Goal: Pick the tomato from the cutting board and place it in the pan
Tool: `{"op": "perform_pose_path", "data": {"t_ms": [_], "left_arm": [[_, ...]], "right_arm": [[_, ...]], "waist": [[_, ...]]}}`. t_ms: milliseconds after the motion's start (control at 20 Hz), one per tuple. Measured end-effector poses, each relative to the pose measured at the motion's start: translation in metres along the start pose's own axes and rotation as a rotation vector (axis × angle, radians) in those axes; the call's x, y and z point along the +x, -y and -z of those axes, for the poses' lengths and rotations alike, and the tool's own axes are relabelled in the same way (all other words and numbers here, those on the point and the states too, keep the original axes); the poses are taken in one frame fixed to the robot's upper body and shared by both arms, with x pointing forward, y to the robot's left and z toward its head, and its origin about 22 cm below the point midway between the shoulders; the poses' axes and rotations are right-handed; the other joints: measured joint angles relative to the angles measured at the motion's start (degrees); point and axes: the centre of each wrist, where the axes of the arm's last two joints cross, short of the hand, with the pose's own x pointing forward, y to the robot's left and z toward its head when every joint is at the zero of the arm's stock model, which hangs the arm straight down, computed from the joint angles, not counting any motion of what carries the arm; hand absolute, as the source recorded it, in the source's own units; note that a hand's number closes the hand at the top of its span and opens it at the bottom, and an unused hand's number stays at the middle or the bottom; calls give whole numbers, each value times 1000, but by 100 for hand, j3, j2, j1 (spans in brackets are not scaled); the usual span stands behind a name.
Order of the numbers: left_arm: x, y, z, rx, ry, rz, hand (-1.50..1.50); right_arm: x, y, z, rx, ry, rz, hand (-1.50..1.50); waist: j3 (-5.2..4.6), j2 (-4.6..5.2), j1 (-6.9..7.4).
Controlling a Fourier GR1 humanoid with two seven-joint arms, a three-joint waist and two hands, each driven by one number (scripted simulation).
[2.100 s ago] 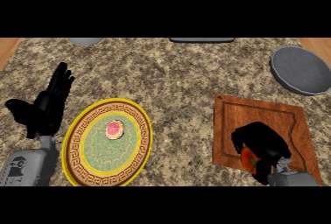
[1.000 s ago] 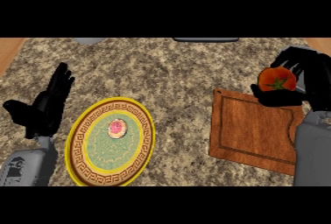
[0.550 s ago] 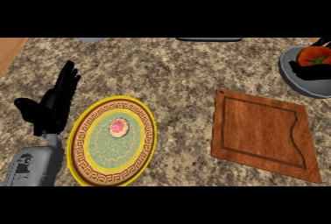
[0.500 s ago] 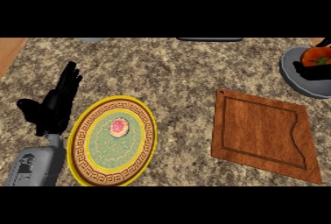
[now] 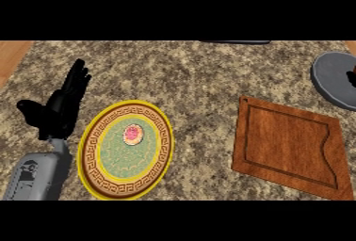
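Counting near to far: one left robot hand point(image 5: 59, 108), fingers straight and spread, resting upright at left edge; one round patterned plate point(image 5: 104, 176) just beside it; one bare wooden cutting board point(image 5: 292, 146) at right; one grey pan point(image 5: 334, 77) cut by right edge. Tomato barely visible. Small dark shape at pan's right rim, the right hand's fingertips. Open counter point(image 5: 195, 80) between plate and board.

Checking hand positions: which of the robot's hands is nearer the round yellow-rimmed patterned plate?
Left. The left hand rests open just beside the round yellow-rimmed patterned plate, at its left; the right hand shows only its fingertips at the right edge of the head view.
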Motion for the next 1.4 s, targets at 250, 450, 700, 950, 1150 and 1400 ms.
{"op": "perform_pose_path", "data": {"t_ms": [250, 450, 700, 950, 1150, 1400], "left_arm": [[-1, 6, 0, -12, 5, -2, 0], [2, 8, 3, -14, 13, -4, 0], [3, 8, 4, -21, 14, -4, 0], [2, 7, 3, -24, 15, -6, 0], [1, 8, 4, -7, 8, -9, 0], [-3, 3, 2, 4, -7, -8, 0]], "right_arm": [[-20, -8, -2, -12, -29, -2, 150], [-34, -15, -8, 69, -92, 86, -150], [-41, -26, -14, 240, -147, 225, -150], [-49, -26, -17, 255, -123, 307, -150], [-55, -22, -19, 169, -85, 421, -150], [-75, -9, -25, 95, -74, 597, -150]], "waist": [[15, 59, 117], [24, 78, 136], [32, 96, 191], [33, 85, 167], [35, 64, 82], [25, 9, -29]]}}
